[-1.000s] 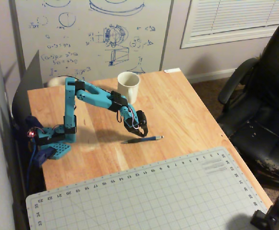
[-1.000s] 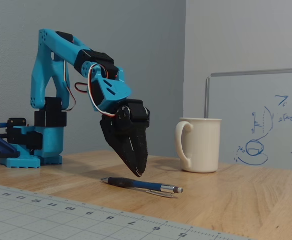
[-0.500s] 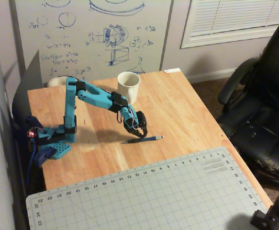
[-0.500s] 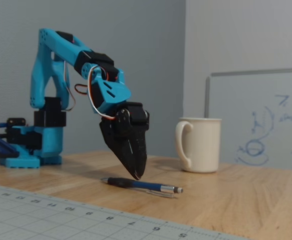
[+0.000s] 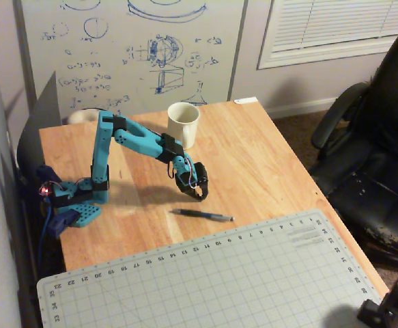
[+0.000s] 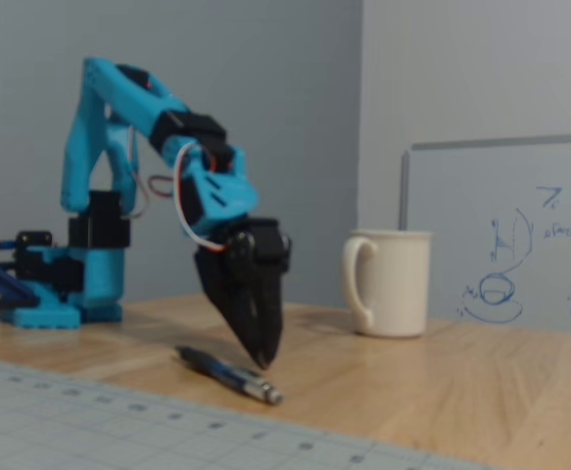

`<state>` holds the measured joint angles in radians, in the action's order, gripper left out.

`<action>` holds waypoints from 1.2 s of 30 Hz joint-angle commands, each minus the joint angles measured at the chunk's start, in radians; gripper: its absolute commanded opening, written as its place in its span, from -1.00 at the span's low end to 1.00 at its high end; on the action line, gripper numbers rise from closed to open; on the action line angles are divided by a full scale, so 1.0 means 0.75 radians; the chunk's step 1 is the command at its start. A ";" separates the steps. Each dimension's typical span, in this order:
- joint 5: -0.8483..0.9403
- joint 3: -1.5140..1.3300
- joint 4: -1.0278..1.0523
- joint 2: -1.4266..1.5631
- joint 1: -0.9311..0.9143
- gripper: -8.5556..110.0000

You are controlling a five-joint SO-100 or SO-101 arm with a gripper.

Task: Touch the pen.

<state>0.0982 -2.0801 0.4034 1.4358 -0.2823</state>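
Fixed view, slightly blurred. Blue arm [image 6: 118,127] reaches over from its base on the left, black gripper [image 6: 262,360] pointing down with its tip at tabletop level, fingers together as far as the blur allows. Pen [image 6: 228,374] lies flat on the wooden table [image 6: 442,392], angled toward the camera, silvery end nearest. Gripper tip sits just behind the pen's silvery half; contact can't be confirmed. White mug [image 6: 390,282] upright to the right, handle facing left. Grey cutting mat [image 6: 89,431] in foreground. Whiteboard [image 6: 520,235] at right.
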 commanded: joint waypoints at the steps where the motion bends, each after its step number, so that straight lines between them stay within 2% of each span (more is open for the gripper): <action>1: -0.012 0.104 -0.025 0.055 -0.006 -0.85; 9: -0.016 0.084 0.010 0.262 -0.041 -0.85; 16: 0.004 0.153 0.372 0.380 -0.149 -0.85; 20: 0.006 0.160 0.489 0.391 -0.219 -0.85; 36: 0.000 0.180 0.497 0.227 -0.243 -0.85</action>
<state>0.0982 -2.0264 0.7731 1.5999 -0.4679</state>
